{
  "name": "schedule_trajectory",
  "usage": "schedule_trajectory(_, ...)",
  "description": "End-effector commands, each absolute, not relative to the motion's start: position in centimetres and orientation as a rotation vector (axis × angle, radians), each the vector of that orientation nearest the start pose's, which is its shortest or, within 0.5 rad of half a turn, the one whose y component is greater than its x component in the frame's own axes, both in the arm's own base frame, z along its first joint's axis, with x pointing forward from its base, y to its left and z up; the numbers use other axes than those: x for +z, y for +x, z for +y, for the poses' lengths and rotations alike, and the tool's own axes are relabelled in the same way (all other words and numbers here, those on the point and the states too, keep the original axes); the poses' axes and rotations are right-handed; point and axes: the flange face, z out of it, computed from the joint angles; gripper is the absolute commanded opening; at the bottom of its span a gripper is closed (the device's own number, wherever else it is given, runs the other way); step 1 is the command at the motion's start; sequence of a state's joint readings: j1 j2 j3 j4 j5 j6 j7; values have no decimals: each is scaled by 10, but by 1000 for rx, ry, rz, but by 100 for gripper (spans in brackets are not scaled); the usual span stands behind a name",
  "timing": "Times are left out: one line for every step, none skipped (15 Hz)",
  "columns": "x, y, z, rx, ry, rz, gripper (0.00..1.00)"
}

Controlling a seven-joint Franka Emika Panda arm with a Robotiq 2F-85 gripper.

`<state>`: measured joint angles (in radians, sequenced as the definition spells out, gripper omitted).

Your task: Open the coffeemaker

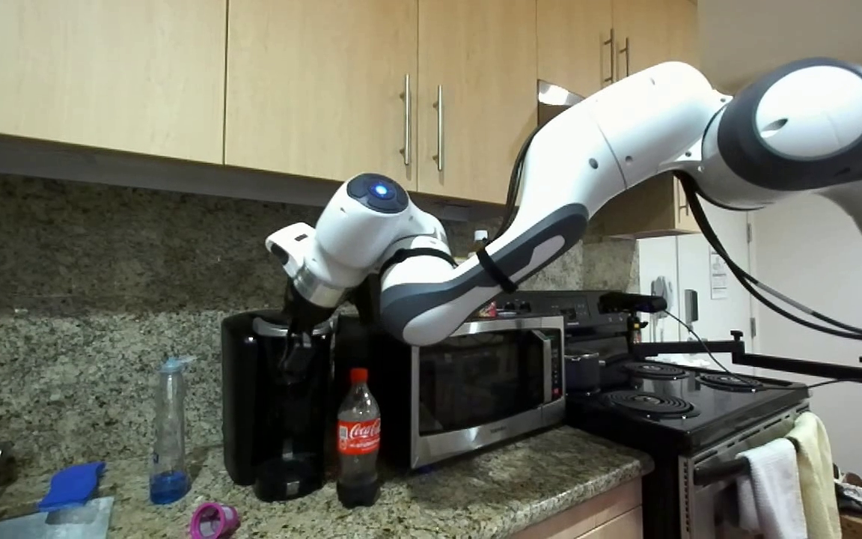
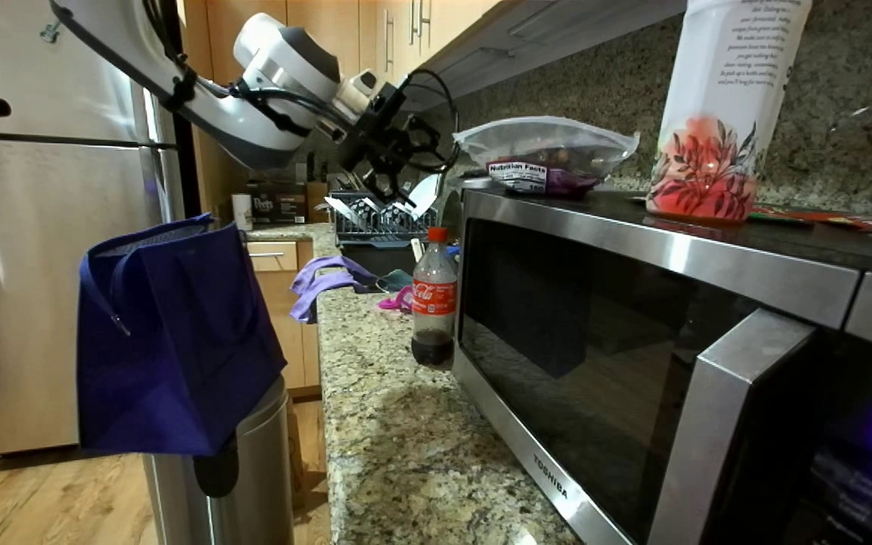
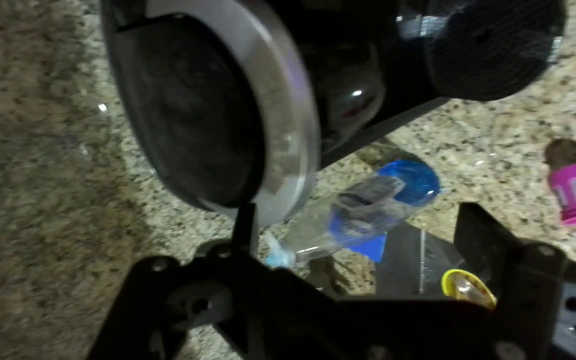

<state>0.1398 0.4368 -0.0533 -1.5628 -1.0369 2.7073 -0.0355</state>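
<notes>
The Robotiq gripper stands wide, its two fingers spread well apart. In the wrist view one of them reaches the curved silver band rimming the black top of the coffeemaker; whether they touch cannot be told. The white Panda arm bends down over the machine.

The coffeemaker stands upright on the granite counter, near the speckled backsplash, its rounded top seemingly lowered. Just beside it, towards the Toshiba microwave, stands a red-capped Coca-Cola bottle, dark cola at the bottom. On the coffeemaker's other side is a clear bottle holding a little blue liquid; nearby, a pink cup-shaped piece lies on its side.

Atop the microwave, in an exterior view, sit a zip bag and a floral-printed bottle. Beyond the microwave is a black coil stove, towels hanging from its oven handle. Farther out, a dark blue tote bag hides part of a steel trash bin.
</notes>
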Motion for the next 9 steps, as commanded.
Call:
schedule_trajectory(461,696,102,702,2140,1089,100)
schedule_trajectory(465,699,100,711,2126,1071,100)
schedule_trajectory(470,702,96,718,2095,1034,100)
schedule_trajectory(474,704,92,720,2061,1013,100)
schedule_trajectory(477,705,88,710,2038,1015,100)
schedule_trajectory(479,707,81,699,2016,993,100)
schedule_trajectory(481,709,75,686,1992,973,100)
schedule_trajectory(480,711,69,673,1979,970,100)
schedule_trajectory(479,714,63,661,1955,954,100)
